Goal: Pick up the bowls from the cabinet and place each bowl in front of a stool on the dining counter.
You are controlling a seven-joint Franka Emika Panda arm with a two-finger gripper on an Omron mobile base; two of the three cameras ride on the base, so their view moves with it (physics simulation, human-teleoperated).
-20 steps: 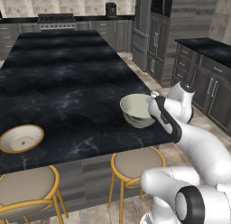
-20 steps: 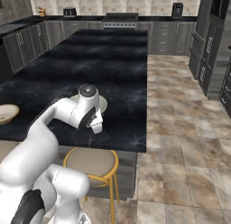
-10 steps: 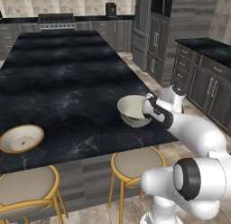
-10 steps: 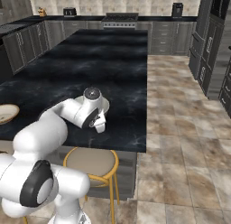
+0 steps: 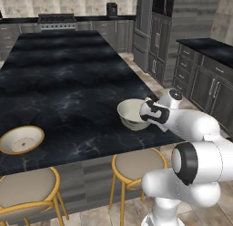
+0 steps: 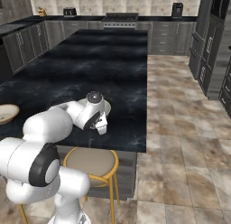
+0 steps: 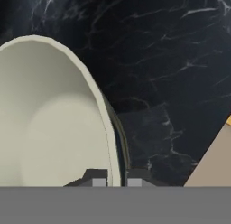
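My gripper (image 5: 148,113) is shut on the right rim of the deep cream-green bowl (image 5: 131,113), low over the dining counter (image 5: 68,79) near its front right corner. In the hand view the rim (image 7: 108,128) runs down between the two fingertips (image 7: 95,179) of the gripper (image 7: 115,180). I cannot tell whether the bowl's base touches the marble. One stool (image 5: 139,163) stands just below it. The shallow cream bowl (image 5: 21,139) with the orange rim lies at the counter's front left, above the other stool (image 5: 25,189). From the right base view, the gripper (image 6: 103,126) points down by the counter edge.
Tall dark grey cabinets (image 5: 157,33) and low drawer units (image 5: 205,79) line the right side across a tiled aisle (image 6: 180,128). A stove (image 5: 55,20) and appliances sit on the far worktop. The counter's long middle is bare black marble.
The deep bowl has shifted slightly left and down toward the counter with the gripper still on its rim. The arm's elbow has risen higher above the base.
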